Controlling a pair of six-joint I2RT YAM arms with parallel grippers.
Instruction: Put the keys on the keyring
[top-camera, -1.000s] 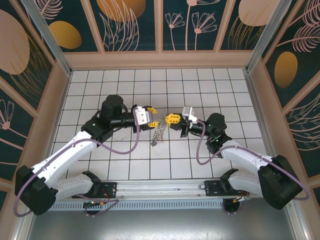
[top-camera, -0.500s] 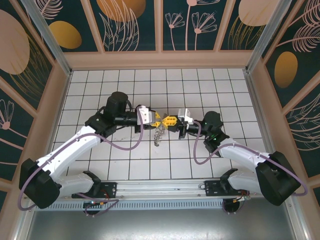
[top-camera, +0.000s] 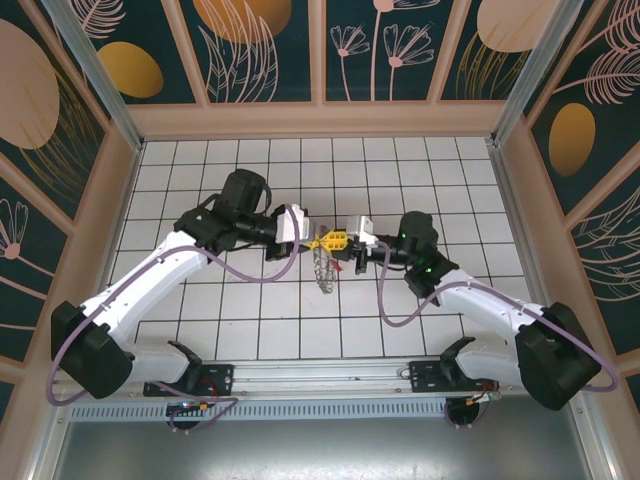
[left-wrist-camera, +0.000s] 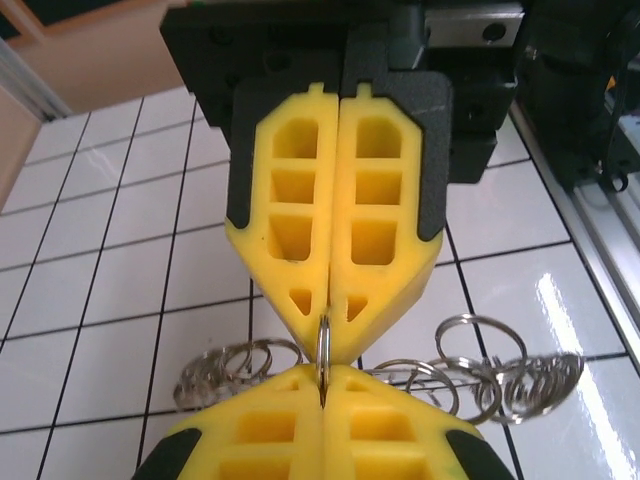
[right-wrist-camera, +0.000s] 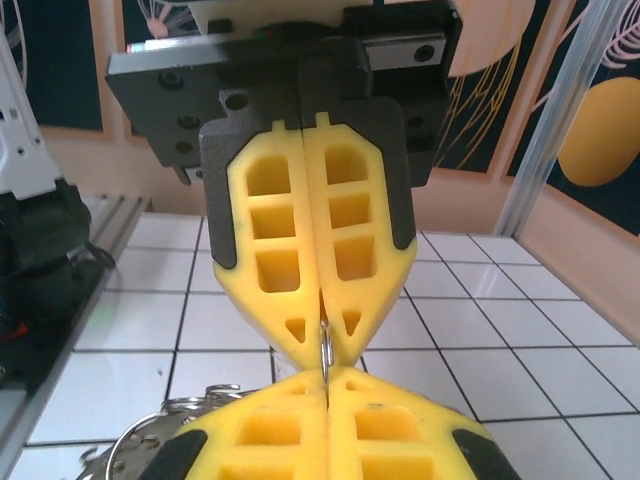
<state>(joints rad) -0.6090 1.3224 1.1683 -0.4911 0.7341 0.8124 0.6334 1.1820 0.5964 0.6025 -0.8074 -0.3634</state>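
Keyring (top-camera: 322, 268) hangs over mid-table, one thin loop pinched edge-on btwn both tips. We see L gripper (top-camera: 321, 241) and R gripper (top-camera: 337, 240) clamped tight on it, nose to nose. Tiled table (top-camera: 200, 180) open all round, walls (top-camera: 320, 120) well apart. Chain's long axis runs toward near edge.

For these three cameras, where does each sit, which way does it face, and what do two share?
Top external: above, behind the bases, looking down at the table; both arms, left gripper and right gripper tip to tip.
Left wrist: on the left arm, facing the right gripper; own fingertips below.
Right wrist: on the right arm, facing the left gripper; own fingertips below.
Shared: wrist views both show the keyring pinched by both grippers.
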